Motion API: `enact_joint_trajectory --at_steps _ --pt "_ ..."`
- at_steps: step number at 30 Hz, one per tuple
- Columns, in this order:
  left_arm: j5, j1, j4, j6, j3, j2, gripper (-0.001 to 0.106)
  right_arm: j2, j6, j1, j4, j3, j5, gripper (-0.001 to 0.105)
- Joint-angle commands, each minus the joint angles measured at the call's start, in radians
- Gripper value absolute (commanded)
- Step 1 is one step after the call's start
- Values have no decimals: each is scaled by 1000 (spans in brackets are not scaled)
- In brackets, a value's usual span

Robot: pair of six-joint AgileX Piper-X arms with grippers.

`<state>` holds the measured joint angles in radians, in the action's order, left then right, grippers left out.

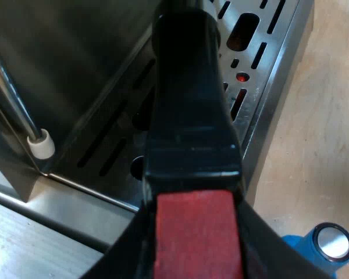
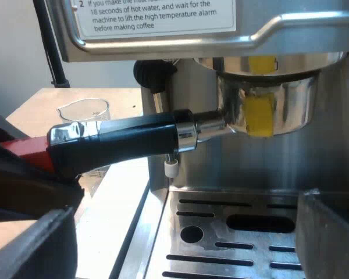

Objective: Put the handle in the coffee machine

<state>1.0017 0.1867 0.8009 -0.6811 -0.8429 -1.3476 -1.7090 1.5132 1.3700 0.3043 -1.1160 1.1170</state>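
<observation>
Seen from the left wrist, the left tool is clamped on the red end of the portafilter's handle, with a black finger pressed against each side of it. The handle reaches away from the tool, over the slotted steel drip tray of the espresso machine. The steam wand, with its white tip, hangs near the tray's edge. On the pale worktop, near the tray's rim, stands a blue tamper with its shiny metal face up.

Seen from the right wrist, the portafilter sits up in the machine's group head. The yellow mark on its bowl is directly below the yellow mark above it. Its handle sticks out about level from the machine's front, and the left tool grips the red end. The right tool hangs low before the drip tray, its fingers wide apart with nothing between them. A measuring glass stands on the worktop beyond the handle.
</observation>
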Motion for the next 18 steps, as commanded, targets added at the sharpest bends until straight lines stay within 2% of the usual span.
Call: enact_joint_trajectory --at_steps 1,8,14,18 --pt "67 -3 -20 -9 -12 10 0 2 16 -4 7 -6 6 77" --pt "74 -3 -20 -9 -21 13 0 2 16 -4 7 -6 6 77" --pt "74 -3 -7 -9 -66 19 0 2 16 -4 7 -6 6 77" --pt "104 -3 11 -9 -82 20 0 2 16 -4 7 -6 6 77"
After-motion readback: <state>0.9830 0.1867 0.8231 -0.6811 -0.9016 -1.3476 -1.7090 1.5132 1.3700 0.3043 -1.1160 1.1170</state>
